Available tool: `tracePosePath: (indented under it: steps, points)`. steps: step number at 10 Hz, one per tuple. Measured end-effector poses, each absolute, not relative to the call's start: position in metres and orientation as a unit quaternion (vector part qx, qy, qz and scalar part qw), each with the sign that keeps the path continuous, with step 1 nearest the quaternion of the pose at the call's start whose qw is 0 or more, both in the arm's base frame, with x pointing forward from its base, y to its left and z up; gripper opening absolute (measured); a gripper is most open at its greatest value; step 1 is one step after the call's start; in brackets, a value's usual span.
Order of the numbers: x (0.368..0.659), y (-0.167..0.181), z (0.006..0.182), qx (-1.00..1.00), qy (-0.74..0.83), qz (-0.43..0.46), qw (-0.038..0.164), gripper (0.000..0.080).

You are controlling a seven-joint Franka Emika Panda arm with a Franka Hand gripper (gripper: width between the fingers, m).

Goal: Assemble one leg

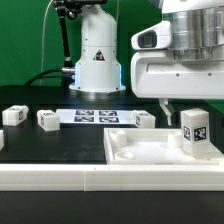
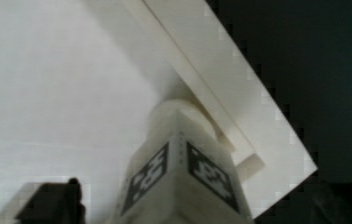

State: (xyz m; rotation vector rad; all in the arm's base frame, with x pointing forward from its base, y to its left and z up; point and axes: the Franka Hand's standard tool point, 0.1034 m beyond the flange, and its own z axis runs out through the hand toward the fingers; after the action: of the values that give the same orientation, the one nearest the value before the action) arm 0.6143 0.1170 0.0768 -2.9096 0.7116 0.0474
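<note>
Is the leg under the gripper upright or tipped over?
Upright: the leg is on end beneath the gripper, tagged face vertical, in the exterior view.

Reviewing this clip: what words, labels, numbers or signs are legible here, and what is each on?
No words or numbers are readable.
Triangular warning sign on the white robot base: symbol too small to read.
Black-and-white square tags on the small white block legs and the flat white marker board: patterns only, no text.
</note>
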Motion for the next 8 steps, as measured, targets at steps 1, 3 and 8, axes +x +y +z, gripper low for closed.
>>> tracePosePath:
  steps: [1, 3, 8]
  points:
    - [0.6143, 0.1169, 0.0766, -0.980, 0.185, 0.012, 0.071, 0.0649]
    - [0.6141, 0.1159, 0.0760, -0.992, 0.108, 0.006, 0.070, 0.0649]
    - [0.6144, 0.1140, 0.0759, -0.998, -0.024, -0.003, 0.064, 0.0514]
